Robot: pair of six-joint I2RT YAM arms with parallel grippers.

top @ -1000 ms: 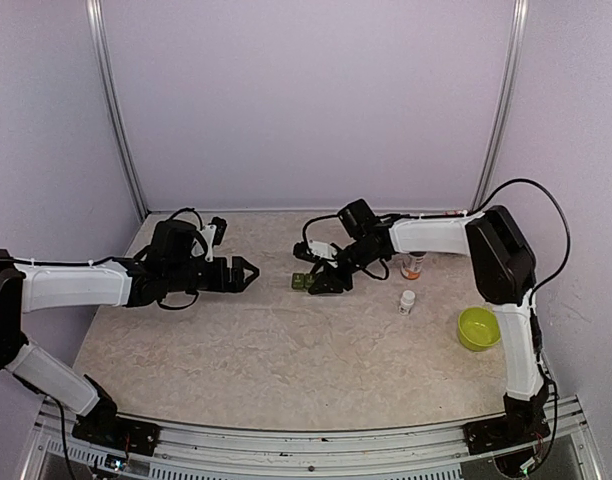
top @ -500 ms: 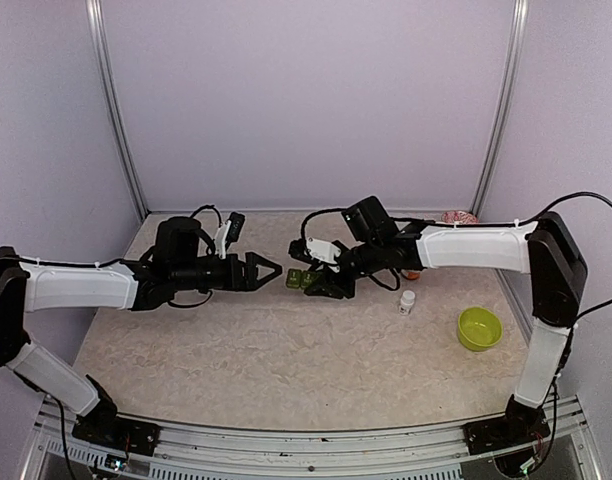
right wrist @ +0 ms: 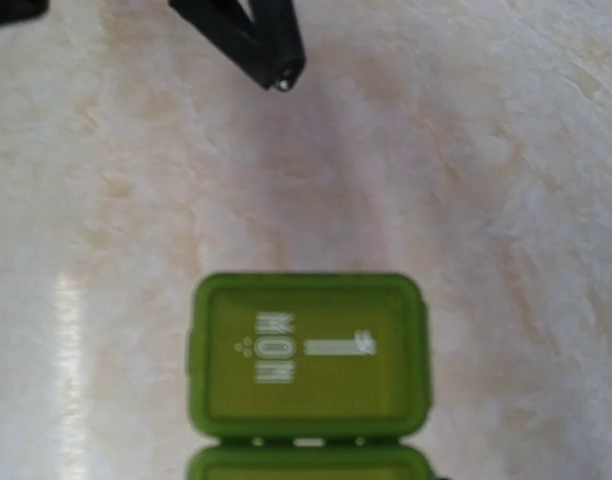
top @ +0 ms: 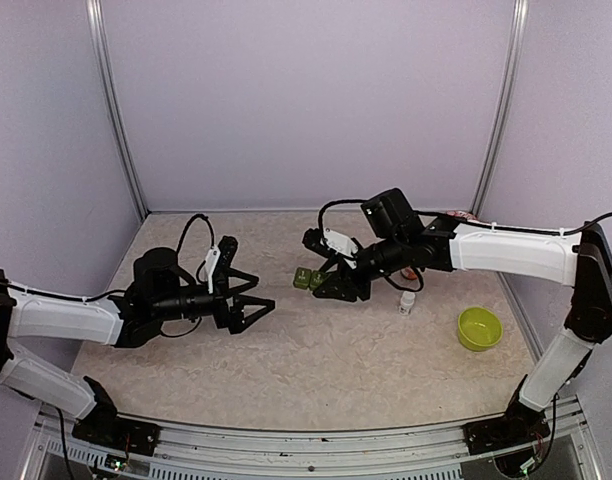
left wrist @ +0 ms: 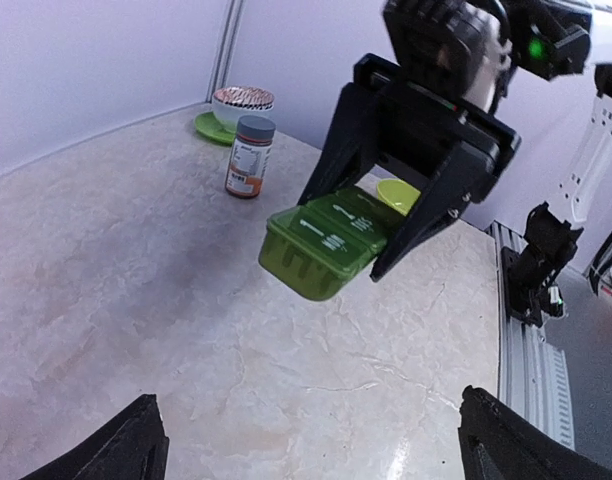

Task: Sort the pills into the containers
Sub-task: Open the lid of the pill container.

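Now we see the right gripper (top: pixel 324 284) pinching one end of the green pill organiser (top: pixel 307 278), one finger on each long side. The other end juts out towards the left arm. In the left wrist view a shadow lies on the marbled table (top: pixel 316 360) under the organiser, so it appears to be held off the surface. The lids we can see are shut and carry white print that we can only partly read.

Across from the organiser's free end, a little nearer the arm bases, the left gripper (top: pixel 254 312) points at it with its fingers (left wrist: pixel 126 445) spread wide and nothing between them. It is near the organiser but apart from it. One dark fingertip shows at the top of the right wrist view, beyond the organiser's end.

On the robot's right of the organiser, past the right gripper, a small white bottle (top: pixel 407 301) stands upright. Just behind it an orange-labelled bottle (left wrist: pixel 250 155) with a dark grey cap also stands upright, partly hidden by the right arm in the top view. Further right of the organiser and nearer the bases sits a yellow-green bowl (top: pixel 479 328). Well behind the organiser, by the back wall, a white bowl (left wrist: pixel 242 100) rests on a green saucer (left wrist: pixel 208 126); we cannot tell what its reddish contents are.
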